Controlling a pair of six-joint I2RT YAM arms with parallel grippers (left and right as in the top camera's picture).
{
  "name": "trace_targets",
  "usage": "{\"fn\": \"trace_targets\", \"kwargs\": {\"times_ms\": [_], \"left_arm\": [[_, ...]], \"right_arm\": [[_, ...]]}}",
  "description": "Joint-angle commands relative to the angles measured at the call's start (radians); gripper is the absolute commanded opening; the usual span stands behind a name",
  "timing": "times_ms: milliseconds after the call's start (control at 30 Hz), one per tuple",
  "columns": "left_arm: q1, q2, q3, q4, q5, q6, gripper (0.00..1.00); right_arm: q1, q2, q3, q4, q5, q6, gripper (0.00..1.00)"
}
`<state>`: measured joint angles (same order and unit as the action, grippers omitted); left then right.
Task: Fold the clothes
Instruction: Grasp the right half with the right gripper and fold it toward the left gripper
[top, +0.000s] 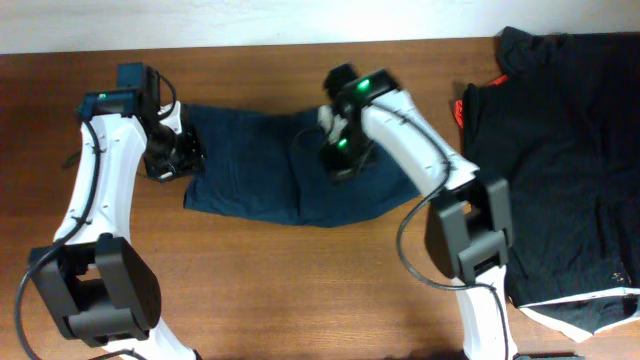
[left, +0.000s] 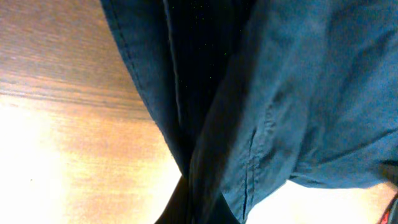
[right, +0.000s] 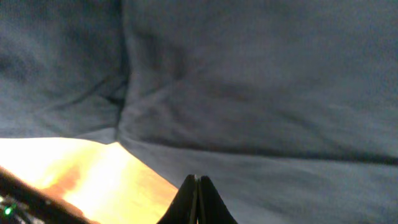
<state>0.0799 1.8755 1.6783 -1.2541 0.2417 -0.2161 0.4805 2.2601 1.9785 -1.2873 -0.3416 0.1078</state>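
Overhead, the navy shorts are partly lifted off the table, left of centre, with a black garment well apart at the right edge, red showing at its collar side and white at its lower hem; part of it runs out of view. The left arm reaches in from the left with its elbow bent, and the left gripper sits at the shorts' left edge. The right arm bends over from the right, and the right gripper is raised above the table near the shorts' middle. Right wrist view: the two fingers are pressed together in a point against the blue cloth, just beside a bare strip of table; whether any cloth is pinched between them cannot be told. Left wrist view: blue fabric fills most of the picture, gathering into a dark fold at the bottom centre. That gripper is closed there, most likely holding the shorts.
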Motion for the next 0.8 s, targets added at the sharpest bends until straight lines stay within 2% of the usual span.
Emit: {"fn": "trace_targets", "kwargs": {"times_ms": [0,100,233,333,400,600,667,767], "left_arm": [[0.002,-0.021,0.073,-0.056,-0.014,0.009,0.0],[0.002,-0.021,0.125,-0.129,-0.014,0.009,0.0],[0.002,-0.021,0.169,-0.164,-0.009,0.009,0.01],[0.002,-0.021,0.175,-0.174,-0.002,0.009,0.0],[-0.002,-0.021,0.175,-0.18,-0.003,0.009,0.0],[-0.006,-0.021,0.175,-0.179,-0.035,0.009,0.01],[-0.006,-0.021,0.175,-0.179,-0.09,0.009,0.0],[-0.006,-0.021,0.175,-0.175,-0.084,0.009,0.0]], "right_arm": [[0.08,-0.019,-0.125,0.132,-0.1,0.021,0.04],[0.16,-0.019,-0.266,0.371,-0.1,0.097,0.04],[0.23,-0.019,-0.354,0.536,-0.1,0.145,0.04],[0.255,-0.02,-0.356,0.589,-0.095,0.144,0.04],[0.238,-0.032,-0.328,0.55,-0.096,0.144,0.04],[0.065,-0.129,-0.191,0.267,0.001,0.127,0.04],[-0.015,-0.145,-0.19,0.188,0.027,0.068,0.04],[-0.106,-0.142,-0.219,0.1,0.078,0.04,0.04]]}}
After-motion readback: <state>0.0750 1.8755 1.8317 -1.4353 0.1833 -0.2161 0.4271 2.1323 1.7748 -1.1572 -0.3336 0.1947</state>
